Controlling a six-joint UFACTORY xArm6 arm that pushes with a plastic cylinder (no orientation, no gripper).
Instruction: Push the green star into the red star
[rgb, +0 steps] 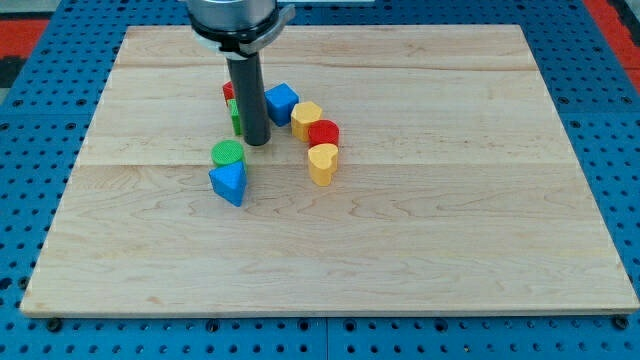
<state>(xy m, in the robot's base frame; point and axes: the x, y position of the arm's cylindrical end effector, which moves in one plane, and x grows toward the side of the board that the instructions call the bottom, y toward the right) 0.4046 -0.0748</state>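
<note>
A: Where does the green star (234, 117) lie?
B: Upper left of centre on the tabletop (450, 230), touching the red star (228, 91) above it; both half-hidden by the rod, so their pointing is unreadable.
A: The tip (257, 142)?
B: Just right of the green star; there is no pincer here.

On the table (450, 250), the tip (257, 143) stands just right of the green star (235, 116), with the red star (228, 91) touching behind it. The blue cube (282, 103), yellow block (306, 119), red cylinder (323, 133) and yellow heart (322, 163) run rightward and forward. The green cylinder (228, 153) sits behind the blue triangle (229, 183), touching it, at the tip's front left.
</note>
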